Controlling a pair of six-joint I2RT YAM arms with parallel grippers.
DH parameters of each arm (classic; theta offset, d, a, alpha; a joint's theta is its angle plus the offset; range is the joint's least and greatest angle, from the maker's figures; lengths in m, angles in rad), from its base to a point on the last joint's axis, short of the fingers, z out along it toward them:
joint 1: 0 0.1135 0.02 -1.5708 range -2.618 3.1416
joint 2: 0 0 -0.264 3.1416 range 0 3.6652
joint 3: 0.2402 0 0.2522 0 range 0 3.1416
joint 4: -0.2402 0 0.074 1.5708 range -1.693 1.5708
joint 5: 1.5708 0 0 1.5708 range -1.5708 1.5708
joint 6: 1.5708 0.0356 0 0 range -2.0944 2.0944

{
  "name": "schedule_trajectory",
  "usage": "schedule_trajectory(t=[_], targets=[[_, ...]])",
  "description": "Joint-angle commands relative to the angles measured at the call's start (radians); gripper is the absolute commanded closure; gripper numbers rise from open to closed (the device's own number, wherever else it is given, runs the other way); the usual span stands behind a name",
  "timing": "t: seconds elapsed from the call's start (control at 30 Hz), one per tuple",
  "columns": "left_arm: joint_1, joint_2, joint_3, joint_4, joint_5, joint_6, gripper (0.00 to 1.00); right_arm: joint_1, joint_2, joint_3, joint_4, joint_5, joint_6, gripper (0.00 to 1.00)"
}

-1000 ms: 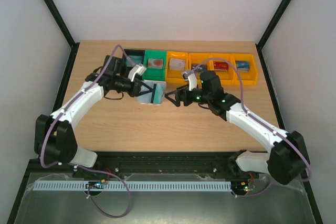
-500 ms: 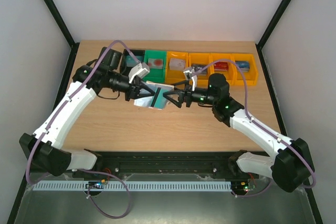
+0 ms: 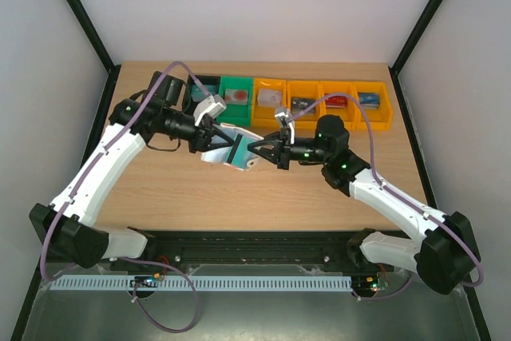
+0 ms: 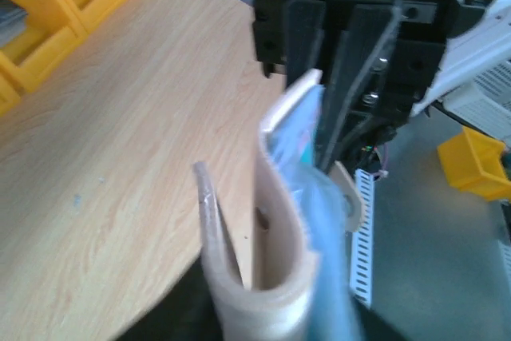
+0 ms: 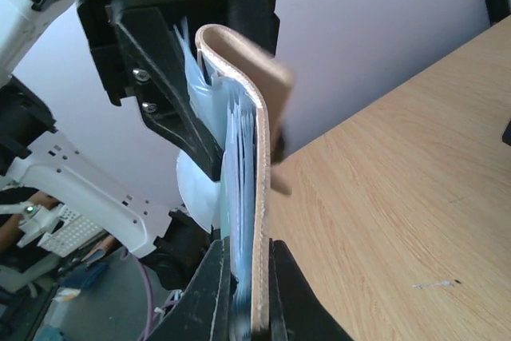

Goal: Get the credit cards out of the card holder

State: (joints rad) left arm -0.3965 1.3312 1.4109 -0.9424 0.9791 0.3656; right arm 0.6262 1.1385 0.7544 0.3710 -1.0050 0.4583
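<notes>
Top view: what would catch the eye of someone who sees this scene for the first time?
The left gripper and the right gripper meet above the middle of the table, both pinching the white card holder, which is lifted off the wood. Along the far edge stands a row of bins, black, green and orange, with cards lying in several.

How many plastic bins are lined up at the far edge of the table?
6, in one row, left to right: black bin, partly behind the left arm, green bin, then four orange bins. None looks fully hidden.
</notes>
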Motion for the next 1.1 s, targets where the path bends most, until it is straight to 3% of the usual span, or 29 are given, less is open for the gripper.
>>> schedule_trajectory(t=[0.0, 0.07, 0.1, 0.2, 0.3, 0.4, 0.5, 0.57, 0.67, 0.83, 0.93, 1.07], targets=[[0.059, -0.034, 0.001, 0.143, -0.135, -0.174, 0.57, 0.004, -0.050, 0.022, -0.066, 0.113, -0.045, 0.98], [0.125, -0.035, -0.015, 0.208, -0.239, -0.253, 0.33, 0.003, -0.050, 0.046, -0.138, 0.202, -0.049, 0.98], [0.160, -0.035, -0.022, 0.233, -0.277, -0.286, 0.29, 0.003, -0.046, 0.060, -0.171, 0.254, -0.044, 0.98], [0.231, -0.044, -0.026, 0.287, -0.382, -0.328, 0.19, 0.003, -0.021, 0.111, -0.289, 0.451, -0.019, 0.98], [0.233, -0.065, -0.008, 0.315, -0.445, -0.326, 0.16, 0.003, 0.004, 0.151, -0.370, 0.589, 0.023, 0.98], [0.213, -0.070, 0.021, 0.299, -0.387, -0.309, 0.26, 0.006, 0.010, 0.158, -0.368, 0.622, 0.050, 0.98], [0.088, -0.059, 0.026, 0.227, -0.286, -0.230, 0.40, 0.026, 0.024, 0.168, -0.347, 0.612, 0.054, 0.98], [-0.016, -0.043, 0.030, 0.163, -0.203, -0.155, 0.44, 0.041, 0.044, 0.183, -0.352, 0.606, 0.045, 0.99], [-0.075, -0.019, 0.031, 0.140, -0.122, -0.130, 0.50, 0.047, 0.053, 0.186, -0.329, 0.559, 0.044, 0.98], [-0.100, 0.006, -0.047, 0.238, -0.180, -0.210, 0.48, 0.047, 0.065, 0.157, -0.224, 0.344, 0.060, 0.98], [-0.091, 0.009, -0.076, 0.269, -0.262, -0.222, 0.49, 0.047, 0.046, 0.136, -0.198, 0.320, 0.050, 0.98], [-0.067, -0.010, -0.101, 0.288, -0.271, -0.230, 0.49, 0.047, 0.010, 0.112, -0.155, 0.274, 0.040, 0.98]])
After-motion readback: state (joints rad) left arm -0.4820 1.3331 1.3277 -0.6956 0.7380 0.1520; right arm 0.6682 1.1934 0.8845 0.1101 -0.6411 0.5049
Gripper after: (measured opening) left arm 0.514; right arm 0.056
